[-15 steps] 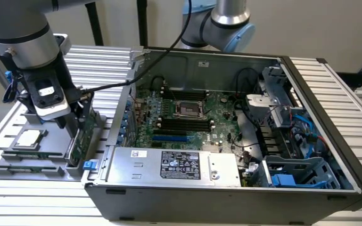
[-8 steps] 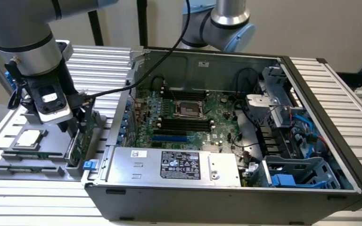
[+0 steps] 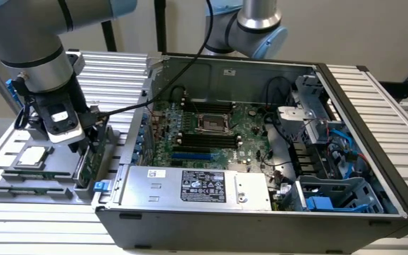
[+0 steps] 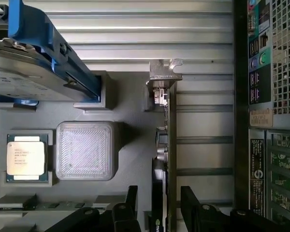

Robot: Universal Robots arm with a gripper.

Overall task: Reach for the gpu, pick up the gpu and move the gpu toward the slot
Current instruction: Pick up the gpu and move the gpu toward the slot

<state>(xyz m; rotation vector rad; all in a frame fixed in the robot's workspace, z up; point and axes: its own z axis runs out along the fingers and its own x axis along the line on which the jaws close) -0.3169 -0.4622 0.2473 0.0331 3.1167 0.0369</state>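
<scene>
released jaws straddling thin green circuit-board gpu (image 4: 172,145) standing on edge; seeming light, stiff, fragile; pinching flat faces.

gpu (image 3: 85,162) green, bracket (image 4: 164,71) silver; hard drive (image 4: 24,77) silver, rails (image 4: 55,50) blue; processor chip (image 4: 25,158) silver, green border; tray (image 4: 133,145) grey; square block (image 4: 86,151) grey, fine ridged lines

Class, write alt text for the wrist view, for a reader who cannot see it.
The open gripper straddles the gpu, standing on edge in a grey tray, one finger on each side. A processor chip and a blue-railed hard drive sit nearby.
</scene>
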